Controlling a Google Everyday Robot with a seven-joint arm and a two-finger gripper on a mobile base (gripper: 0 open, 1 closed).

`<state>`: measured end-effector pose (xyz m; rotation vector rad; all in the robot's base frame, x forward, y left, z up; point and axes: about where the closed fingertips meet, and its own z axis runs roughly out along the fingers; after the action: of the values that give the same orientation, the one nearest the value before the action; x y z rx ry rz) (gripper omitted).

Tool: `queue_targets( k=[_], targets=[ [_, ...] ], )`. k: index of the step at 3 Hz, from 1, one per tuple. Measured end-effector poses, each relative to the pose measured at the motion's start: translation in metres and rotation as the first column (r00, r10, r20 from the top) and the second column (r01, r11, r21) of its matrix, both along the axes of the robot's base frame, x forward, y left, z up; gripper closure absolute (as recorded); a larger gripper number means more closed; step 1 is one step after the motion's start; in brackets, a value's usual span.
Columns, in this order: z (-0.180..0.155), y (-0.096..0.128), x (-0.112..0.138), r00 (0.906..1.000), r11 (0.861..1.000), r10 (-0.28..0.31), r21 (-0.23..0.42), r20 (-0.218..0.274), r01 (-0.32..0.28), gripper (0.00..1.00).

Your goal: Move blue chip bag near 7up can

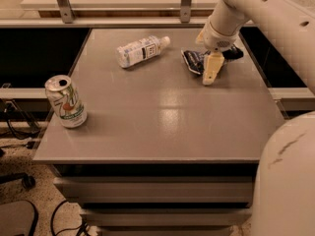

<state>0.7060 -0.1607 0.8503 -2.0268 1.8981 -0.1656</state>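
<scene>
The blue chip bag (193, 61) lies crumpled on the far right part of the grey table (162, 112). My gripper (210, 71) is down over the bag, covering its middle; a dark bit of the bag shows beyond the wrist. The 7up can (66, 102) stands upright near the table's left edge, far from the bag and the gripper.
A clear plastic bottle (141, 50) with a white label lies on its side at the back middle of the table, left of the bag. A rail with metal posts (185, 2) runs behind the table. My white arm (266, 18) reaches in from the right.
</scene>
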Motion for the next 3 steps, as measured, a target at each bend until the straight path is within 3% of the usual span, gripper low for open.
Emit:
queue_targets(
  k=[3],
  targets=[
    [0.009, 0.002, 0.004, 0.9986, 0.998, 0.047, -0.037, 0.022, -0.047, 0.88]
  ],
)
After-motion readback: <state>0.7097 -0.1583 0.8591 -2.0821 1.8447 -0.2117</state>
